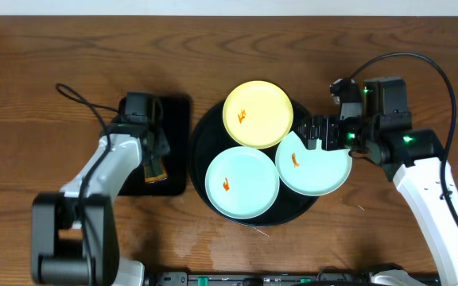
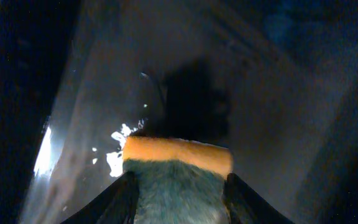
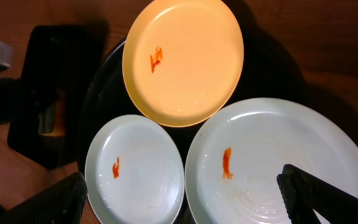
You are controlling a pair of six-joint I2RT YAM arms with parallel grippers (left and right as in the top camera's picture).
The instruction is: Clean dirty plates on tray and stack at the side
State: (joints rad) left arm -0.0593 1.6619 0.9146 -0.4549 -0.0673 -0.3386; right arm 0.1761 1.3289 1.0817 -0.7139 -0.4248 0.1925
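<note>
The round black tray (image 1: 205, 135) holds three plates, each with an orange smear: a pale yellow plate (image 1: 258, 114) at the back, a mint plate (image 1: 242, 182) at front left, and a second mint plate (image 1: 315, 164) at front right that overhangs the rim. My right gripper (image 1: 318, 132) is open above the right mint plate's far edge. In the right wrist view (image 3: 182, 179) its jaws spread wide, with one finger over that plate (image 3: 272, 155). My left gripper (image 1: 155, 161) is closing on a sponge (image 2: 178, 163) with an orange base and a green top.
A smaller rectangular black tray (image 1: 177, 119) lies left of the round tray, and the left gripper is down over it. Its wet glossy floor (image 2: 104, 93) fills the left wrist view. Brown wooden table (image 1: 54, 48) surrounds everything. A cable (image 1: 78, 99) runs from the left arm.
</note>
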